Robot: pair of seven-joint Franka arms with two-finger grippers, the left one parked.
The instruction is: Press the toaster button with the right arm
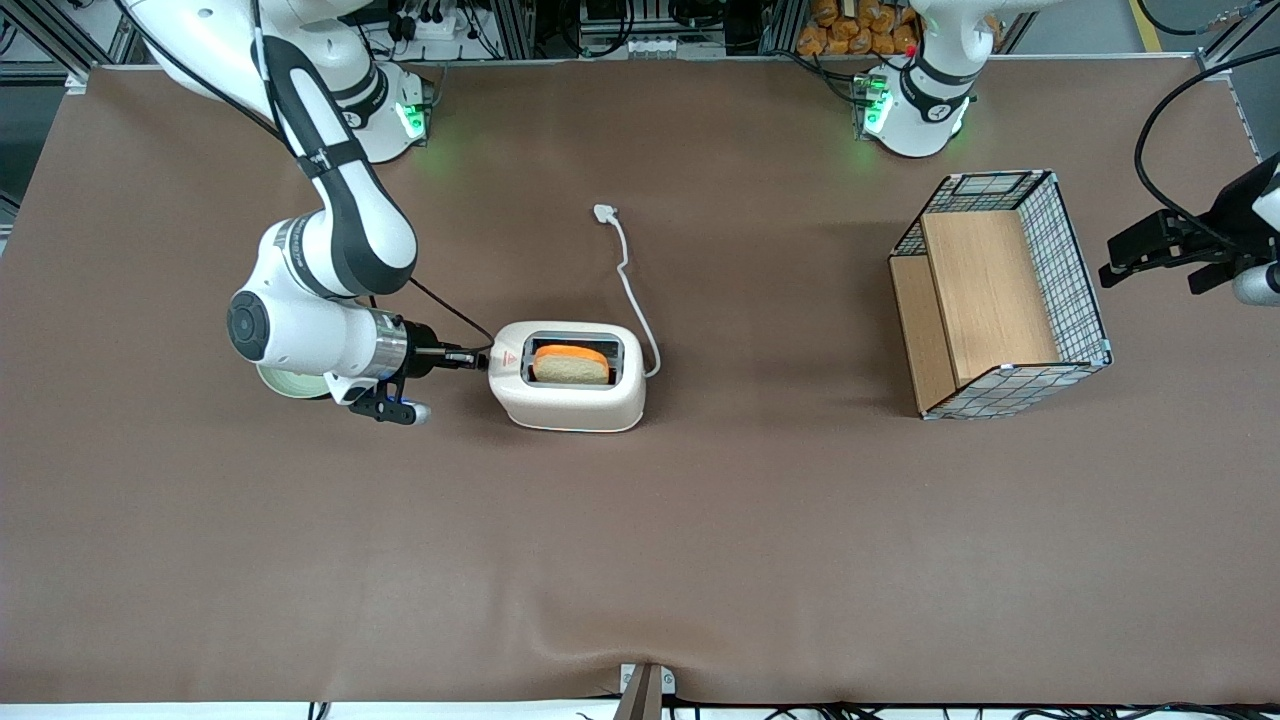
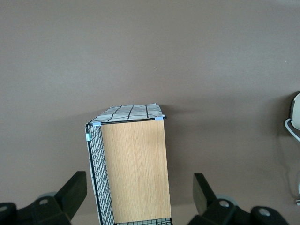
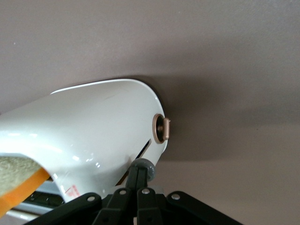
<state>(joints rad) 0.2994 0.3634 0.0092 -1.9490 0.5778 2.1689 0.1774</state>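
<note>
Already at the toaster [image 1: 570,385], my gripper [image 3: 138,172], fingers pinched together, touched the grey lever knob [image 3: 145,168] at its nine-o'clock end; pressing remained.

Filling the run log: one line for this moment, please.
right arm tool shut, tips on grey lever knob | cream-white rounded toaster holds bread slice

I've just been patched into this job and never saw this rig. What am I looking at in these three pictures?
The front view looks down on a brown table. The right arm reaches low toward the toaster, which holds a slice of bread; its tool, fingers shut together, touches the toaster's narrow end. The right wrist view shows those fingertips on the toaster button. The left wrist view looks down at the wire basket toward the parked arm's end. Nothing is held.
</note>
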